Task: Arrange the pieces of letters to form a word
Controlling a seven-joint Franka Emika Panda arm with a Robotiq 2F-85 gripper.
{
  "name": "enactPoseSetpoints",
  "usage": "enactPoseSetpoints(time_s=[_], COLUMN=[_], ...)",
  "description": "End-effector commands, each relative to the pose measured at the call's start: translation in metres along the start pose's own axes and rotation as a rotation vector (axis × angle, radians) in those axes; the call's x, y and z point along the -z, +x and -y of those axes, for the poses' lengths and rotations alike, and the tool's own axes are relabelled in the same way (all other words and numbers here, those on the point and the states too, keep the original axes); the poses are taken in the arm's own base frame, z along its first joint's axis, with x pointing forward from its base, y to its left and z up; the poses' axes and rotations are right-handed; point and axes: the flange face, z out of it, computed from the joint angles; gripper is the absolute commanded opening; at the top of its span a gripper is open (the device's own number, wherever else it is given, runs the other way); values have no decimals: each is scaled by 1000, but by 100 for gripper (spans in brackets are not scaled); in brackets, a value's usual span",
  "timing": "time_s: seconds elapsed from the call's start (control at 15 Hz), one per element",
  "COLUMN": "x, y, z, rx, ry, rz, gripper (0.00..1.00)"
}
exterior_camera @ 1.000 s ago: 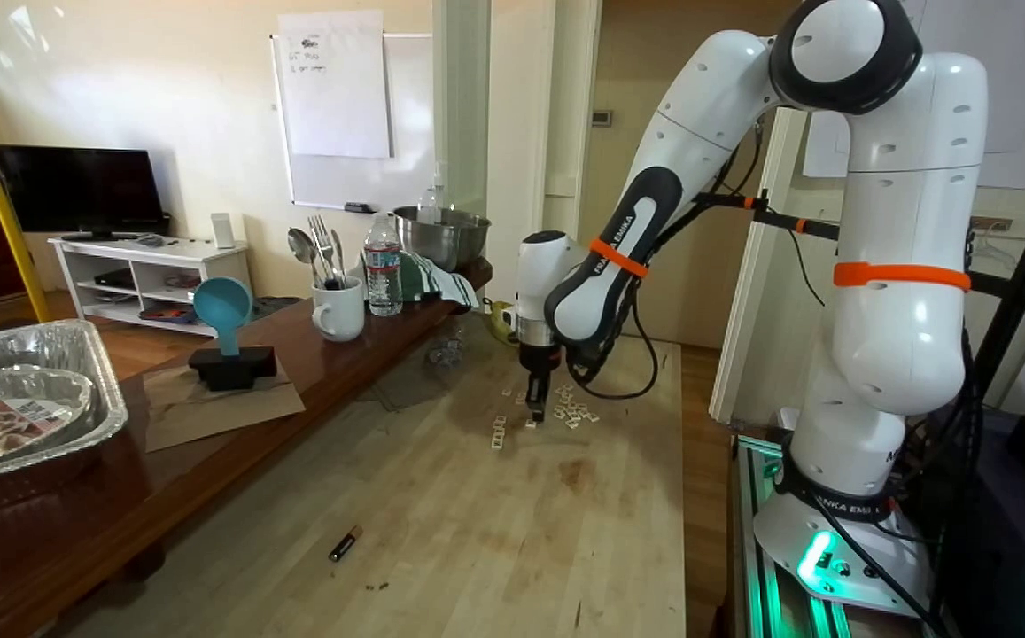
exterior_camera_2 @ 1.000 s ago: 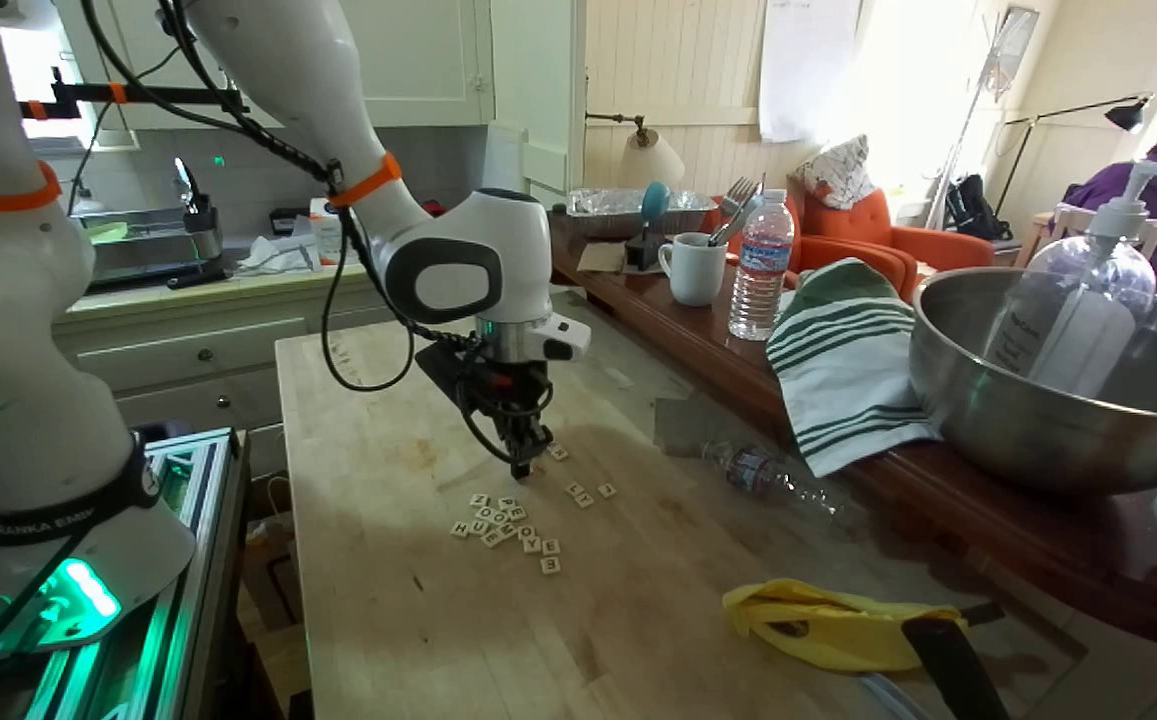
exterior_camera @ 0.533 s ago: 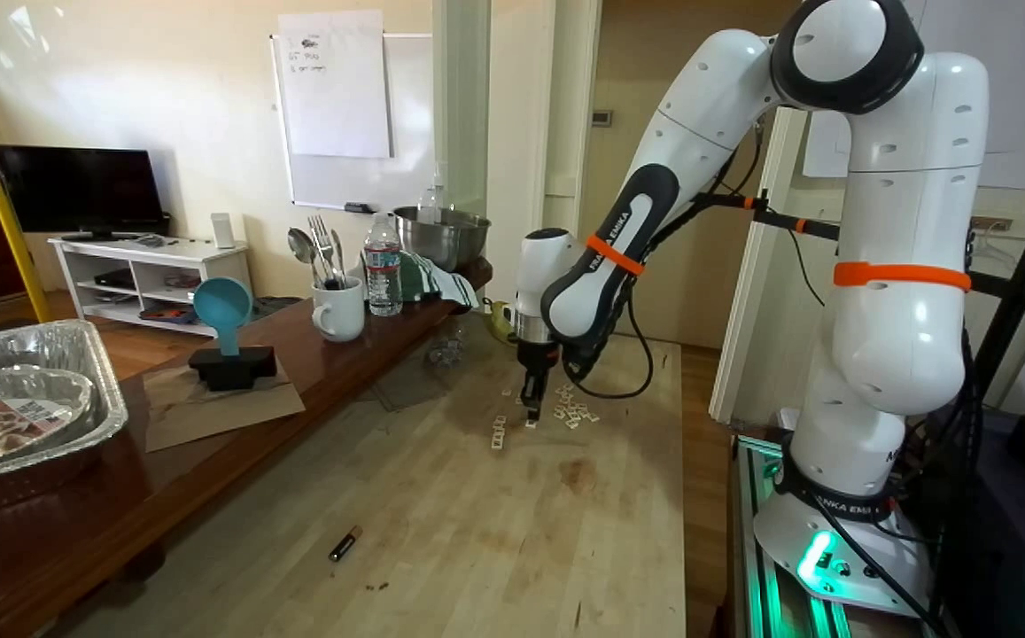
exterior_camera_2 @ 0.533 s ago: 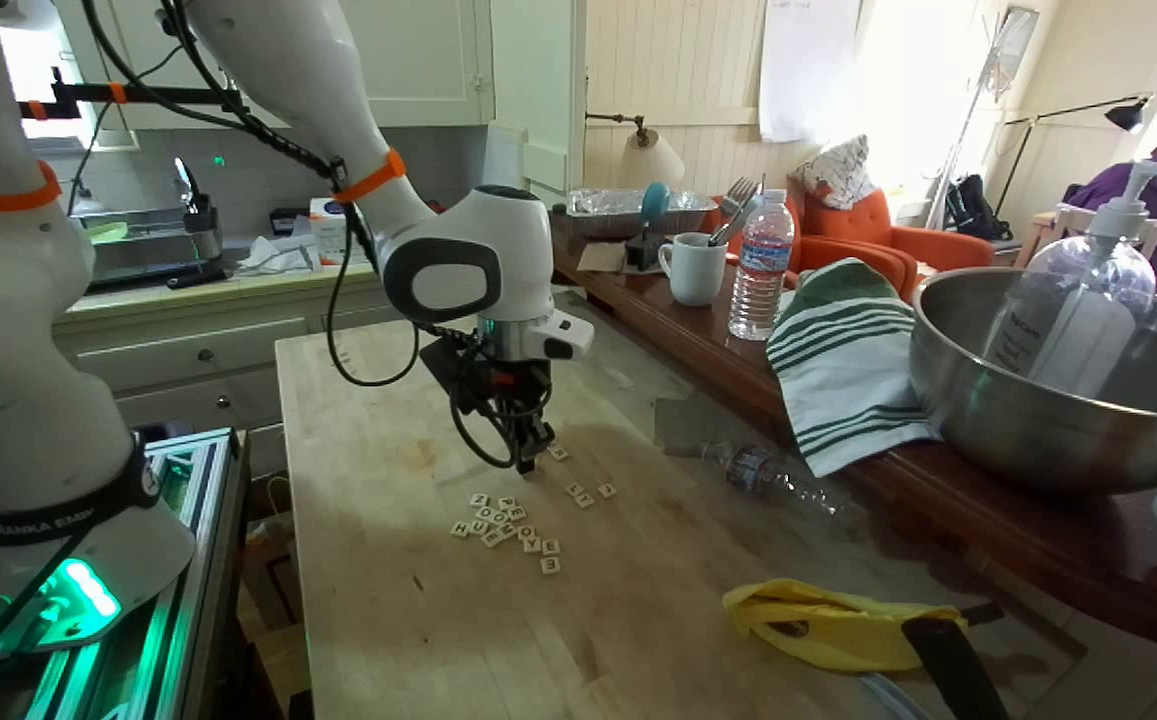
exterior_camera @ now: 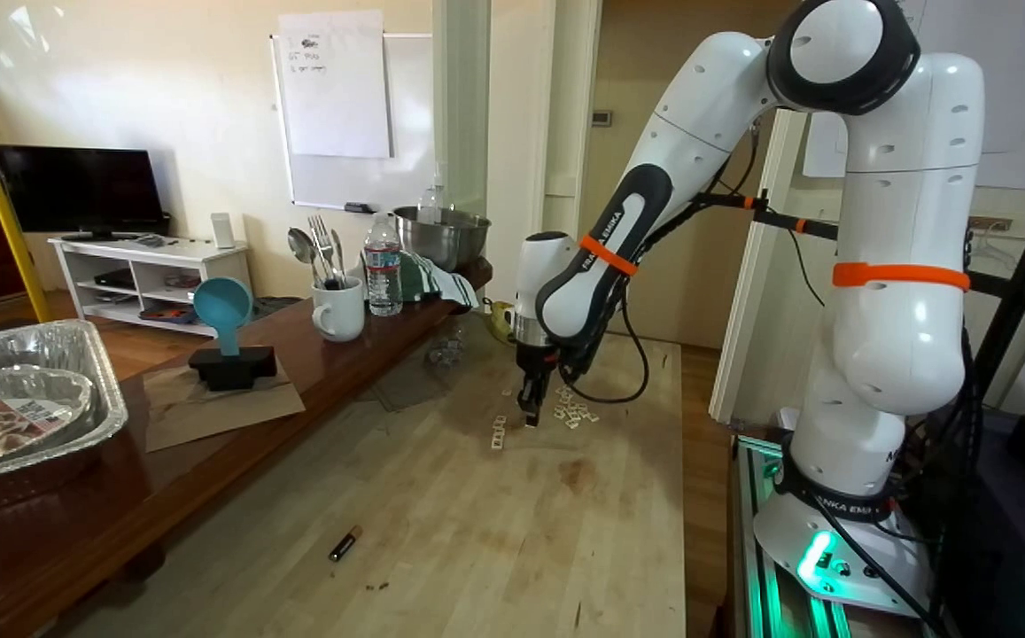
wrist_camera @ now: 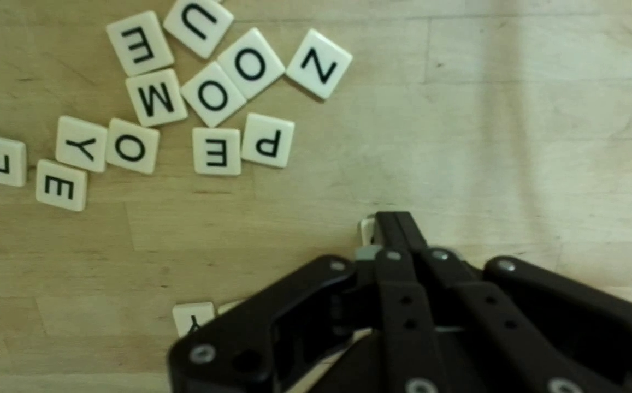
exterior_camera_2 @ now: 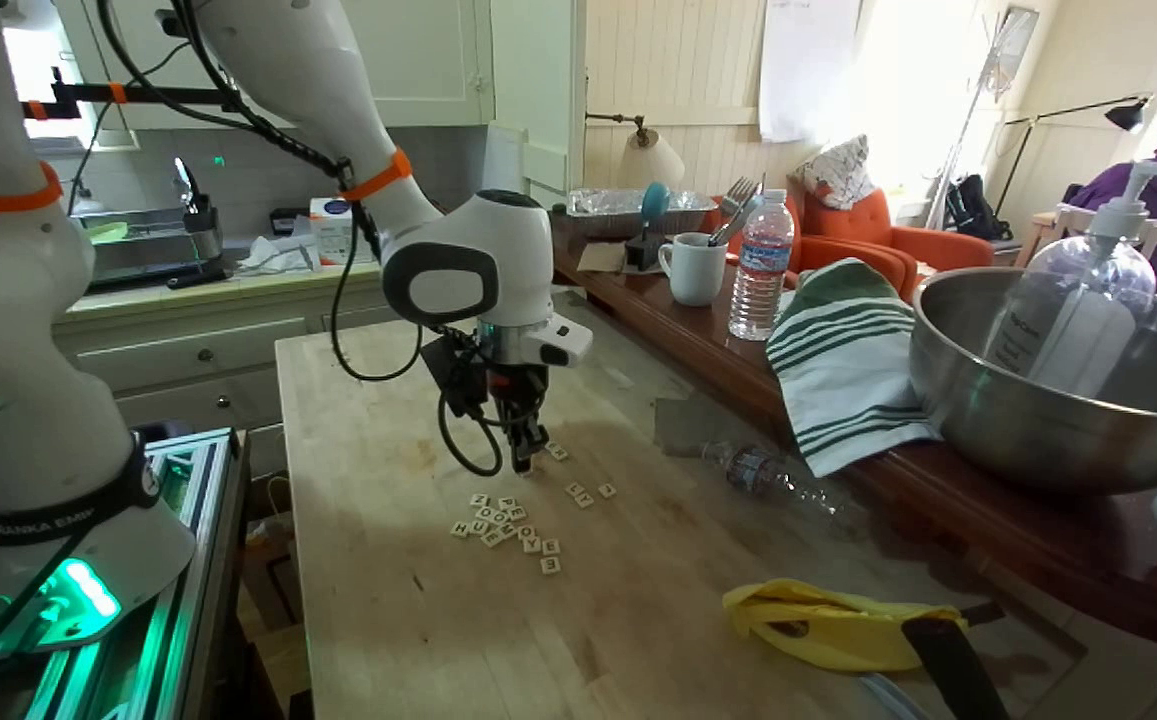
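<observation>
1. In an exterior view, the Franka Panda arm point(exterior_camera: 698, 102) reaches over the light wood table point(exterior_camera: 477, 532), its gripper point(exterior_camera: 531, 415) pointing down at a letter tile point(exterior_camera: 531, 425); contact cannot be told.
2. Beside the gripper lie a short row of tiles point(exterior_camera: 498, 432) and a loose scatter of tiles point(exterior_camera: 574, 412), their letters too small to read.
3. Nearer the camera lies a battery point(exterior_camera: 345, 543).
4. The dark wood counter point(exterior_camera: 295, 346) bears a rectangular foil tray point(exterior_camera: 69, 344), white mug point(exterior_camera: 340, 312) with cutlery, water bottle point(exterior_camera: 384, 275) and steel bowl point(exterior_camera: 450, 244).
5. Behind: a television point(exterior_camera: 78, 190) and whiteboard point(exterior_camera: 410, 106).
</observation>
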Motion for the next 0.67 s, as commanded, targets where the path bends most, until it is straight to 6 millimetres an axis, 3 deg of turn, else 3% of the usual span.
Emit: enactPoseSetpoints(time_s=[0.0,0.33,0.6], x=[-11,-14,-20], y=[1,3,4], z=[0,-1,7], rx=[27,138,328], ry=[-16,-47,-85], rz=[18,61,106], gripper=[0,0,0])
